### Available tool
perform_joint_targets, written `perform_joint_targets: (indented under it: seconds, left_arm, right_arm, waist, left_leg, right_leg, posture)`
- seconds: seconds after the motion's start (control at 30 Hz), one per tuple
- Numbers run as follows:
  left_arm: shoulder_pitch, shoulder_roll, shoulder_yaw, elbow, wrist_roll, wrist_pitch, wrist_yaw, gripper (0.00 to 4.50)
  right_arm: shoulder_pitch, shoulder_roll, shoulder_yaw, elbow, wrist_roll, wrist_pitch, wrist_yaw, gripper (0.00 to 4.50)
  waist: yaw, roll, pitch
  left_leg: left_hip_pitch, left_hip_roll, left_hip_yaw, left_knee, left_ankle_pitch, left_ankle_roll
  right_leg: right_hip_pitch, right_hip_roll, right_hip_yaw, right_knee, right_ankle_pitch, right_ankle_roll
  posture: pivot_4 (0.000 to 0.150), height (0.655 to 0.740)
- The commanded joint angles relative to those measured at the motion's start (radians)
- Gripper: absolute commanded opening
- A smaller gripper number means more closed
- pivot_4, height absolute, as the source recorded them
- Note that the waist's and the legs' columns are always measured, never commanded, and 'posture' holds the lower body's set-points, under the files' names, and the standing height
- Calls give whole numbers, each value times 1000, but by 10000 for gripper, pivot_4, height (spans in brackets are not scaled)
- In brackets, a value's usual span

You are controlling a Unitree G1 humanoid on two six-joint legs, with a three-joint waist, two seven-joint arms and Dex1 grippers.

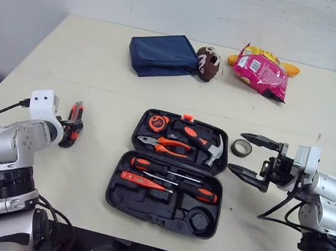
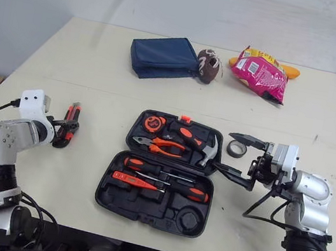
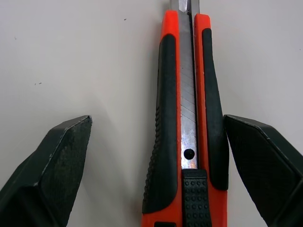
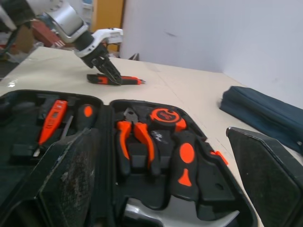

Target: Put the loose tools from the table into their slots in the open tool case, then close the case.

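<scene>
At middle left, your left gripper (image 3: 158,132) straddles the utility knife (image 1: 78,111) wide open but off-centre; closing may skew it. The tool case (image 1: 120,188) sits centre. Your right gripper (image 1: 237,152), spread wide, could nudge the tape roll (image 1: 241,147) beside it.

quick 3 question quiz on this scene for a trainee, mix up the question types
1. Fill the blank: the roll of tape lies on the table beside the tool case, nearest the ____ tool.
2. Multiple choice: what lies between the open fingers of the left tool? A hammer; B utility knife; C pliers.
3. True or false: the tool case is shut.

Key
1. right: the right tool hangs open at that side of the tool case.
2. B
3. false: it lies open, with tools in both halves.
</scene>
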Motion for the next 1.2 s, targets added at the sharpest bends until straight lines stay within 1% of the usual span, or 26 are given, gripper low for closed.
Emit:
perform_joint_targets:
  seconds: [0.03,0.13,0.17,0.3,0.37,0.4,0.47,0.53,0.6,0.63,0.7,0.73,0.8,0.83,0.87,0.93,0.97,1.03,1.07,1.13,1.2]
  left_arm:
    - [52,-1,-16,19,-12,21,-47,32478]
    - [89,5,-17,5,-14,36,-70,18409]
    - [99,8,-17,1,-13,36,-77,15174]
    - [125,24,-2,-24,0,14,-91,14994]
    - [128,31,22,-57,1,-60,-103,14994]
    - [141,54,20,-99,0,-143,-135,14994]
    - [201,148,-26,-197,5,-248,-228,14994]
    - [260,222,-36,-284,-37,-337,-360,14994]
    - [333,309,-51,-357,-75,-442,-516,14994]
    - [359,339,-57,-375,-80,-480,-564,14994]
    - [378,383,-59,-413,-133,-433,-618,14994]
    - [373,405,-71,-439,-162,-442,-662,14994]
    - [350,456,-126,-500,-215,-488,-772,14994]
    - [343,485,-176,-528,-226,-544,-850,14994]
    - [341,504,-206,-543,-232,-581,-900,14994]
    - [331,544,-309,-567,-230,-707,-1058,14994]
    - [328,558,-341,-572,-226,-746,-1103,14994]
    - [277,557,-425,-563,-207,-771,-1131,14994]
    - [223,548,-497,-556,-186,-770,-1150,14994]
    - [153,538,-596,-552,-160,-776,-1187,14994]
    - [92,531,-691,-537,-108,-799,-1226,14994]
  right_arm:
    - [14,-1,-6,-56,21,-4,0,45000]
    - [29,-1,-6,-78,21,0,-11,45000]
    - [33,-1,-6,-85,21,3,-15,45000]
    - [47,-2,-7,-112,20,10,-32,45000]
    - [53,-4,-6,-130,19,19,-43,45000]
    - [57,-6,-6,-139,18,25,-49,45000]
    - [66,-14,-7,-159,16,36,-59,45000]
    - [74,-22,-10,-172,14,47,-68,45000]
    - [87,-36,-13,-193,10,30,-56,45000]
    - [93,-42,-14,-203,10,24,-50,45000]
    - [119,-65,-14,-231,19,44,-34,45000]
    - [140,-80,-15,-247,25,56,-24,45000]
    - [191,-112,-19,-281,36,74,-1,45000]
    - [212,-124,-20,-299,43,88,2,45000]
    - [227,-132,-21,-313,49,99,0,45000]
    - [248,-146,-23,-338,54,120,-7,45000]
    - [255,-151,-25,-347,55,127,-9,45000]
    - [275,-161,-27,-372,59,141,-12,45000]
    - [301,-172,-23,-402,62,149,-4,45000]
    - [343,-187,-25,-452,70,166,-3,45000]
    - [370,-195,-34,-483,78,186,-19,45000]
  waist:
    - [3,0,0]
    - [5,2,-1]
    - [5,2,-1]
    - [3,4,-2]
    - [2,4,-2]
    - [1,4,-2]
    - [-2,2,-1]
    - [-7,-5,2]
    - [-7,-5,2]
    - [-7,-5,2]
    - [-4,-3,2]
    - [-1,-3,2]
    - [8,-3,2]
    - [10,-3,2]
    - [9,-3,2]
    - [6,-3,2]
    - [1,-2,2]
    - [-2,-1,2]
    - [-2,-1,2]
    - [2,-1,2]
    - [3,-1,2]
  left_leg:
    - [0,0,0,0,0,0]
    - [0,0,0,-1,0,0]
    - [0,-1,0,-1,0,0]
    - [0,-1,1,-1,-1,1]
    - [0,-1,1,-1,-1,1]
    - [0,-1,1,-1,-1,1]
    - [-1,0,1,-1,-1,1]
    - [-2,1,1,-3,0,-1]
    - [-3,1,0,-4,0,-1]
    - [-4,1,0,-4,0,-1]
    - [-3,0,1,-5,-1,0]
    - [-3,-1,1,-6,-1,1]
    - [-3,-1,1,-6,-2,2]
    - [-4,-1,0,-6,-2,2]
    - [-4,-1,0,-6,-2,3]
    - [-4,-1,1,-5,-3,3]
    - [-4,-1,1,-5,-3,3]
    - [-3,-1,2,-6,-3,3]
    - [-3,-1,2,-6,-3,3]
    - [-3,0,0,-5,-2,3]
    - [-3,0,0,-5,-2,3]
  right_leg:
    - [0,0,0,0,0,0]
    - [0,-1,0,-1,0,0]
    - [0,-1,0,-1,0,0]
    - [0,-1,1,-1,0,0]
    - [0,-1,1,-1,0,0]
    - [0,-1,1,-1,0,0]
    - [-1,-1,1,-1,0,0]
    - [-3,1,0,-1,0,-1]
    - [-4,0,0,-3,0,-1]
    - [-4,-1,0,-4,-1,-1]
    - [-3,-2,0,-5,-1,-2]
    - [-3,-3,0,-6,-1,-2]
    - [-3,-2,0,-6,-1,-2]
    - [-3,-2,-1,-7,-1,-2]
    - [-3,-2,-1,-7,-1,-2]
    - [-2,-3,0,-8,-1,-2]
    - [-2,-3,0,-8,-1,-2]
    - [-2,-3,0,-8,-1,-2]
    - [-2,-1,1,-7,-1,-2]
    - [-2,1,1,-7,-1,-2]
    - [-2,1,1,-7,-1,-2]
  posture:
    - [1500,7400]
    - [1500,7400]
    - [1500,7400]
    - [1500,7400]
    - [1500,7400]
    - [1500,7400]
    - [1500,7400]
    - [1500,7400]
    - [1500,7400]
    - [1500,7400]
    - [1500,7400]
    - [1500,7400]
    - [1500,7400]
    - [1500,7400]
    - [1500,7400]
    - [1500,7400]
    - [1500,7400]
    - [1500,7400]
    - [1500,7400]
    - [1500,7400]
    - [1500,7400]
